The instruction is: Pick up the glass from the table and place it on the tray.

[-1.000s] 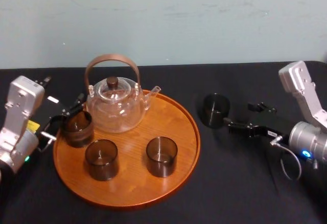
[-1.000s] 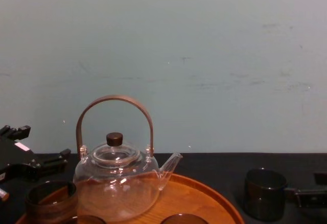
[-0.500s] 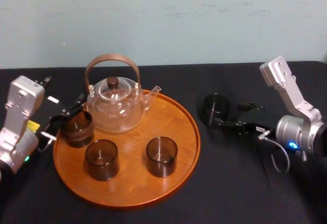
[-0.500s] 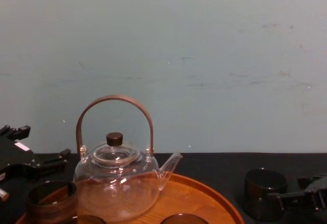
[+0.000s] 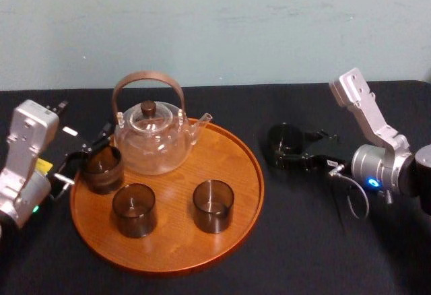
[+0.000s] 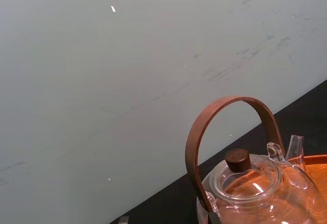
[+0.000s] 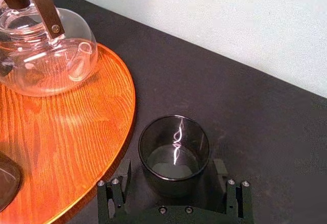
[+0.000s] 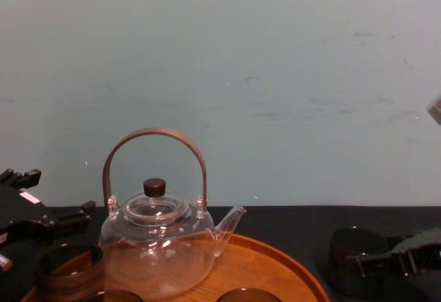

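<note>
Head view: right gripper [image 5: 291,149], jaws spread, straddles the glass [image 5: 281,141] right of the tray [image 5: 168,244]; left gripper [image 5: 84,155] rests released at its left edge.

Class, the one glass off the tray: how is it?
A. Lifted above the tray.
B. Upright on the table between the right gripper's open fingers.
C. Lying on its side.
B: the glass stands upright on the table, the right gripper's fingers apart on either side.
</note>
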### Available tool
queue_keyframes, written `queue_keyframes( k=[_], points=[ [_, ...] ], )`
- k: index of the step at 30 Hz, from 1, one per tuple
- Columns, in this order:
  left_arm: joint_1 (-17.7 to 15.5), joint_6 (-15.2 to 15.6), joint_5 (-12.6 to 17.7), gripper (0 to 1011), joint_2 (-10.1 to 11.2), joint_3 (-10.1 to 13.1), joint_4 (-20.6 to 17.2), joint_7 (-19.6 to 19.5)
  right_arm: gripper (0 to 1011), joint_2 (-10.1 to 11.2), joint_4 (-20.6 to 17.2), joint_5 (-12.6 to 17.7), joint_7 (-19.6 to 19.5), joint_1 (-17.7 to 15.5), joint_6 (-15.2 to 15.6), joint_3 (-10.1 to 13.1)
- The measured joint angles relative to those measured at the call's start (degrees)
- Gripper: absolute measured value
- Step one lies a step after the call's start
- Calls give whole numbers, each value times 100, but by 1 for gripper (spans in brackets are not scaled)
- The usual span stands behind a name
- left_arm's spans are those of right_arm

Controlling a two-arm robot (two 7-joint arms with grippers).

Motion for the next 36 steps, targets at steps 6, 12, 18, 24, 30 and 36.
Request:
queue_keyframes(
  k=[6,12,18,24,30,36],
  points=[
    [0,0,0,1001,0,0,0,0,1002,-97,112,-97,22,83,12,-12],
    [0,0,0,1001,0,0,0,0,1002,-186,214,-169,11,140,11,1],
    [0,0,0,1001,0,0,0,0,1002,-301,322,-270,-51,194,3,41],
    [0,0,0,1001,0,0,0,0,1002,-361,370,-339,-53,220,-18,66],
    [0,0,0,1001,0,0,0,0,1002,-407,382,-416,-51,234,-37,90],
    [0,0,0,1001,0,0,0,0,1002,-406,382,-424,-51,236,-41,89]
  ],
)
